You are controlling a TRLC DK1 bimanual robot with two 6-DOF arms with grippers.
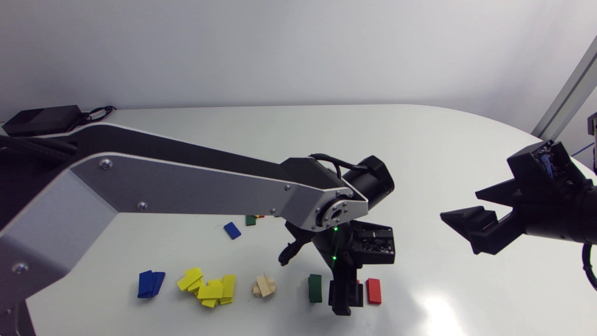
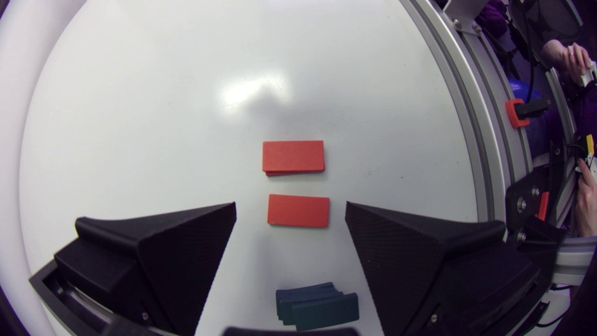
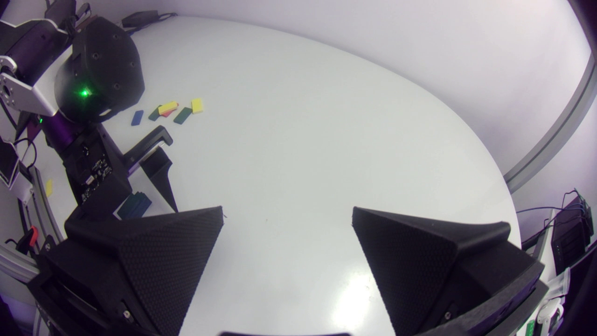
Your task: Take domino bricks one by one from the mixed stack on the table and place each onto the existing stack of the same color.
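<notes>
Left arm (image 1: 186, 186): comes in from the left and reaches past the middle to the near side of the counter (image 1: 419, 154), with its wrist turned down.
Left jaws: open and spread wide, pointing down at the counter between the green stack and the red stack; they grip nothing.
Red brick (image 2: 298, 211): lies flat on the counter between the two fingers of the left jaws, with a gap on either side, touching neither.
Red stack (image 1: 373, 290): just right of the left jaws at the near edge; in the left wrist view it sits just beyond the loose red brick, apart from it.
Green stack (image 1: 315, 288): just left of the left jaws, its bricks slightly fanned.
Wood-coloured stack (image 1: 265, 285): left of the green stack, its bricks crossed.
Yellow stack (image 1: 210, 287): further left, a loose, sprawling heap.
Blue stack (image 1: 150, 283): leftmost in the near row.
Mixed stack (image 3: 172, 111): farther back, largely hidden behind the left arm in the head view; green, yellow and red bricks show.
Lone blue brick (image 1: 232, 230): flat on the counter, just left of the mixed stack.
Right arm (image 1: 555, 205): at the right edge, held above the counter.
Right jaws: open, nothing between them, pointing left, well apart from all the bricks.
</notes>
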